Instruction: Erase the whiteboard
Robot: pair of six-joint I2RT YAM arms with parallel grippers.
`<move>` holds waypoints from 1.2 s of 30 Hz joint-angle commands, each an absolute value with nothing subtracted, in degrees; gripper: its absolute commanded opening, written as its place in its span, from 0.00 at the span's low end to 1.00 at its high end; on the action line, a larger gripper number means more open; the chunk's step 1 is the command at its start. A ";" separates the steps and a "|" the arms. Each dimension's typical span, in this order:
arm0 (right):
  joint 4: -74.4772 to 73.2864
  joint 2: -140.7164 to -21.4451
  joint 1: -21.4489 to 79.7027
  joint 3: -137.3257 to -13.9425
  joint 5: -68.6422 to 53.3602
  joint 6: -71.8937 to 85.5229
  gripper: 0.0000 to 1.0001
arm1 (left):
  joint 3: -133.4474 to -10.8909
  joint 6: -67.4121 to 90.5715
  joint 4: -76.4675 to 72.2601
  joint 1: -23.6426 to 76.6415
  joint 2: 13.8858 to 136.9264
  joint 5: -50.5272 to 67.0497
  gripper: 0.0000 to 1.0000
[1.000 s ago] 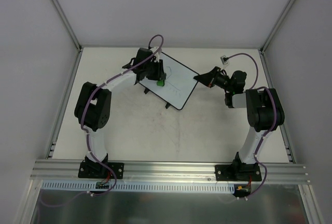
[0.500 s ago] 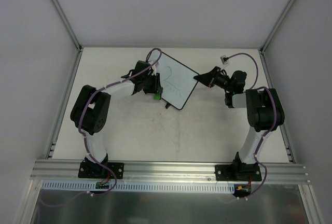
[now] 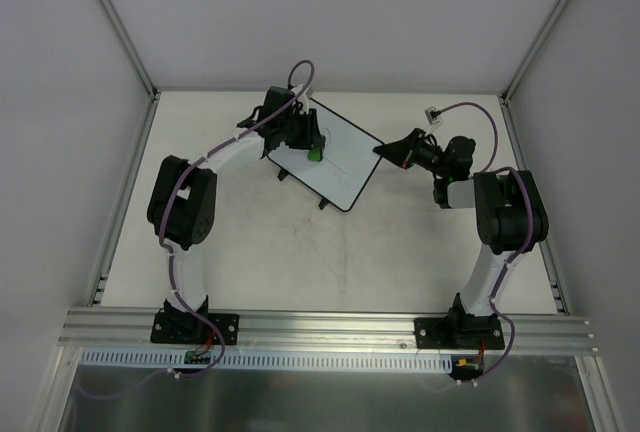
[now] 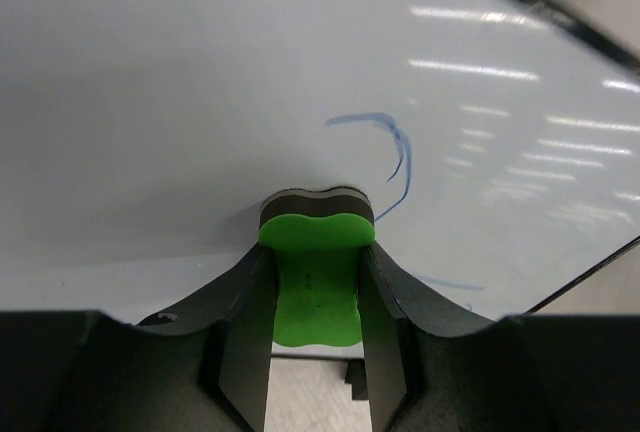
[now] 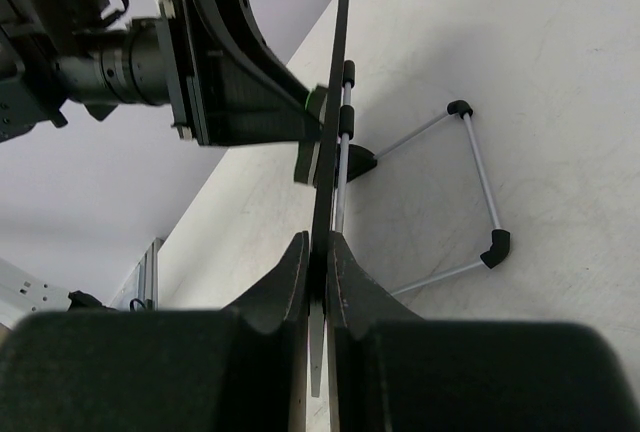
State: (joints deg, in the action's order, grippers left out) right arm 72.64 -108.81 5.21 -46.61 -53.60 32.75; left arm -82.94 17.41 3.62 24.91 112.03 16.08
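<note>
The left fingers (image 4: 238, 327) clench the green eraser (image 4: 316, 262) against the whiteboard (image 4: 180, 82); the right fingers (image 5: 283, 290) pinch its edge.

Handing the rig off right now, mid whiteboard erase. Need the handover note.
Left gripper: shut on the green eraser, whose dark pad is pressed to the whiteboard.
Right gripper: shut on the board's edge, bracing it.
Done: the surface left of the eraser looks clean in the left wrist view.
Left: a blue curved stroke just beyond the eraser and a fainter blue line nearer the board's edge. Wipe both.
</note>
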 commanded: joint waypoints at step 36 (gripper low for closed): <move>87.80 -106.00 7.56 -46.93 -60.56 32.08 0.00 | -89.05 15.47 10.20 24.78 114.80 21.71 0.00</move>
